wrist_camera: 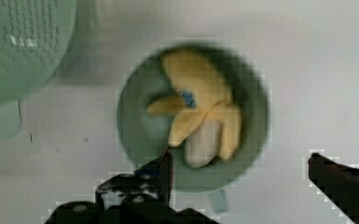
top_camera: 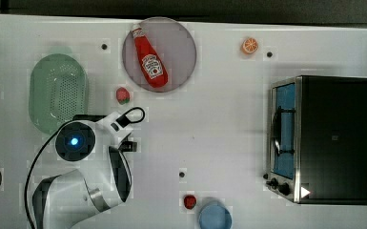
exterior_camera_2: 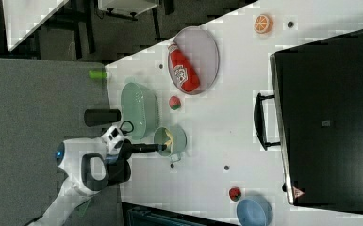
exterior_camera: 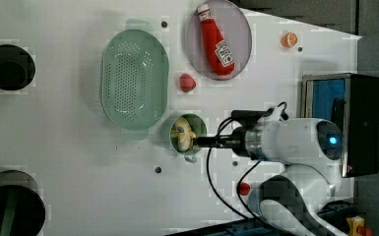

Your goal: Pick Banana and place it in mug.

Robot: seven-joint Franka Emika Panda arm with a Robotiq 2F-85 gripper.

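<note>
Inside the mug (wrist_camera: 135, 135), banana (wrist_camera: 200, 107) resting — gripper (wrist_camera: 242, 163) above, fingers spread wide, holding nothing

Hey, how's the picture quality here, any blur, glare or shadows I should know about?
Wrist view: the banana in the mug is soft-edged, and the open gripper is dark and blurry up close. Top view: even light, with a faint shadow beside the colander. Left view: blocky patches around objects on the white table. Right view: the toaster oven is nearly featureless black.
</note>
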